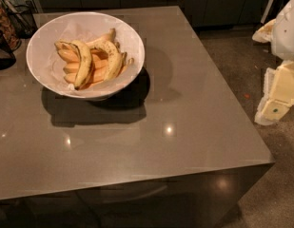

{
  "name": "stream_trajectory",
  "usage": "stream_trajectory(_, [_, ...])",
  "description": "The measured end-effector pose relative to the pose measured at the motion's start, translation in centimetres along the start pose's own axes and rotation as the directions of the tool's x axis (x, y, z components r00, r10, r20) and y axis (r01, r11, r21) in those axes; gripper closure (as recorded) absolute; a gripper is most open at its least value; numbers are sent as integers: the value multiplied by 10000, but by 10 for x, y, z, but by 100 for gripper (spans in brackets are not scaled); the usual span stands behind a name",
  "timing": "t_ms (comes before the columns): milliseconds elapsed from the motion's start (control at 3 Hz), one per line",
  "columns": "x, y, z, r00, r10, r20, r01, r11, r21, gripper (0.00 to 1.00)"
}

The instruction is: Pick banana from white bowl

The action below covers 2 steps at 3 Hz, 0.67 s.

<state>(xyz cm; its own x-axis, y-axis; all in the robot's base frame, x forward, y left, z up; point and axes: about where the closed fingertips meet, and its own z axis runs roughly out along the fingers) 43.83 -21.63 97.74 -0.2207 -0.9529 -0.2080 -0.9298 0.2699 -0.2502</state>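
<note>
**Hand raised off the table's right edge, approach not begun**

Hand state: open. Banana lies atop the pile in white bowl, far-left, well apart from hand. Next: reach across, descend, grip 1 speckled banana.

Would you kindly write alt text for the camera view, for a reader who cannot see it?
A large white bowl of bananas, a speckled banana on top, sits far left on a grey table. The claw hangs beyond the table's right edge.
</note>
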Motion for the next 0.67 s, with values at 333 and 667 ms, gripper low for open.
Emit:
stream_trajectory(333, [0,0,0,10000,1,0,-1,10000,0,0])
stream_trajectory(667, [-16,-19,3,9984,566,5,-566,9984,-26,0])
